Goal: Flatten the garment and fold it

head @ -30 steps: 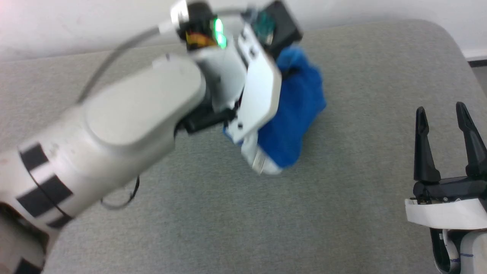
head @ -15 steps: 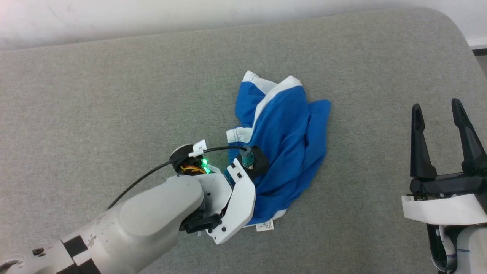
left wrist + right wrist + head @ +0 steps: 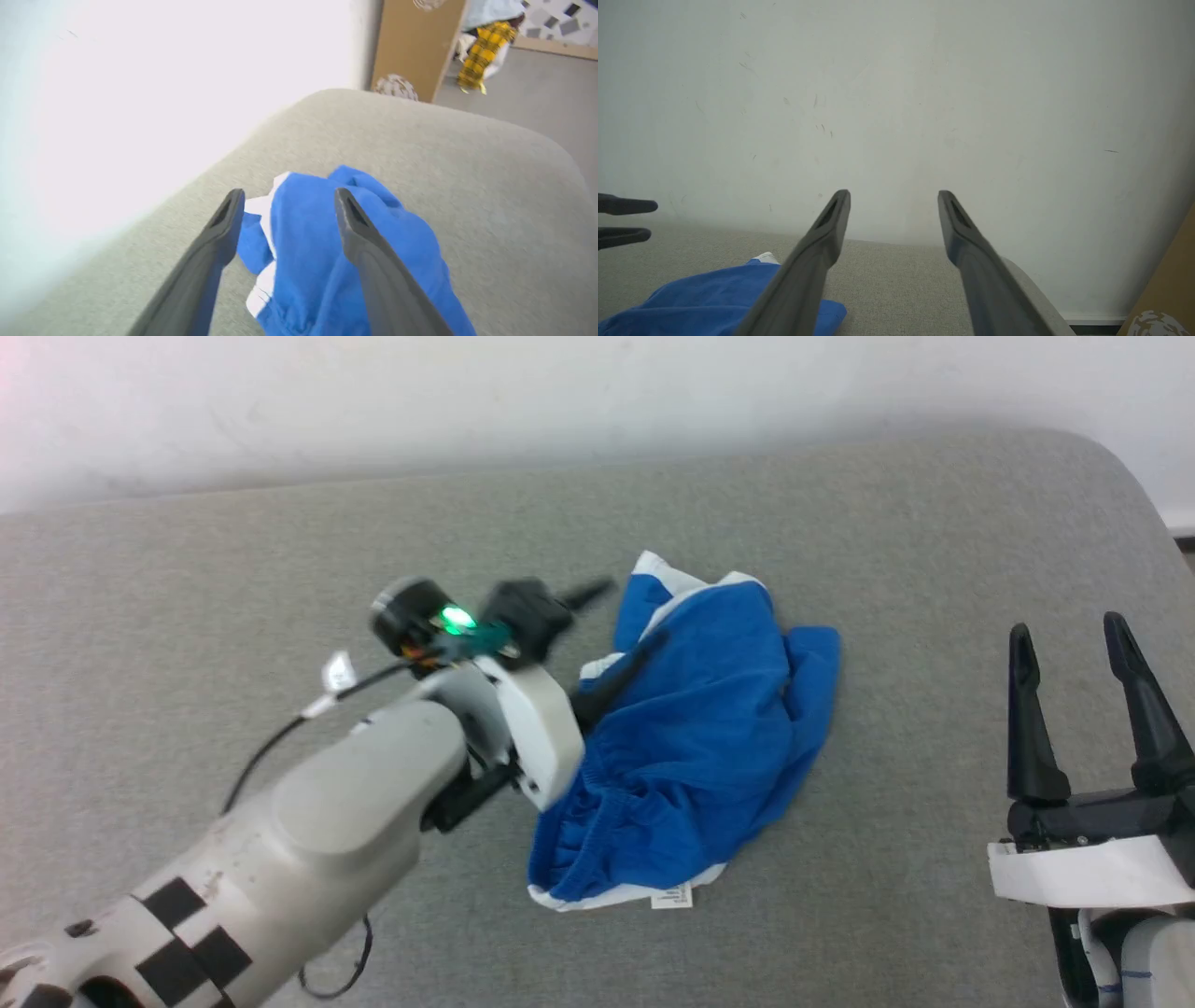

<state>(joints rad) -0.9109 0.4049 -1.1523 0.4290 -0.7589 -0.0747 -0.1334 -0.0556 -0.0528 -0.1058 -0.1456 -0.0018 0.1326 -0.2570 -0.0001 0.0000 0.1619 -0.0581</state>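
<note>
The pale left arm [image 3: 355,803] hides the left border of the crumpled royal-blue soft shorts with white trim [image 3: 709,747]; the blurred left gripper [image 3: 637,609] holds its jaws spread and empty over that border; the shorts lie midway on the grey padded table [image 3: 887,915], bare surface all round; the right gripper [image 3: 1067,627], jaws released, hangs near the right edge.

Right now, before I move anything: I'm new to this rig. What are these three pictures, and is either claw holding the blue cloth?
The wide picture looks down from the robot's head. The pale arm is its left; the left gripper is open at the edge of the blue garment, which lies crumpled on the grey padded surface. The other two pictures look along each gripper's own dark fingers. The right gripper stands open off to the side. Neither holds anything.
</note>
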